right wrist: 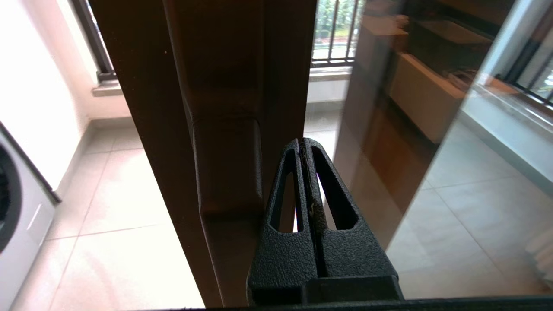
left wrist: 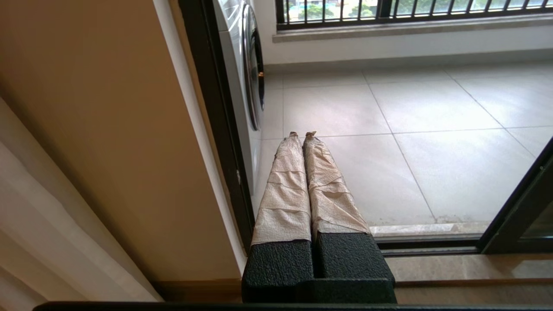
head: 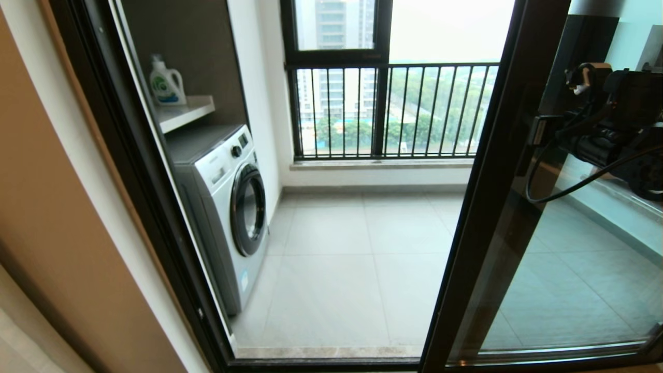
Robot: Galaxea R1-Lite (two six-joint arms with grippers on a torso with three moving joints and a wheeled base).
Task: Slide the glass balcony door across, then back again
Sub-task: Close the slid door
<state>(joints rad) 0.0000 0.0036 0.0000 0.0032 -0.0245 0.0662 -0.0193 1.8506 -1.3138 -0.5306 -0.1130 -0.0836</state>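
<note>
We see right gripper [right wrist: 304, 144], fingers pressed together, just beside the upright bar handle [right wrist: 227, 164] of the glass balcony door [head: 497, 171]; left gripper [left wrist: 302, 134], also closed, hangs farther off.

The door [head: 518, 197] stands at the right of the doorway. Beyond it, the washing machine [head: 228, 207] sits at left under a shelf [head: 184, 111] carrying a bottle [head: 166, 83]; the railing [head: 393, 111] is behind.

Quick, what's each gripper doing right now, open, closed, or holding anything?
Left gripper: closed, holding nothing, hanging low by the doorway.
Right gripper: closed, empty, beside the handle of the glass balcony door.
</note>
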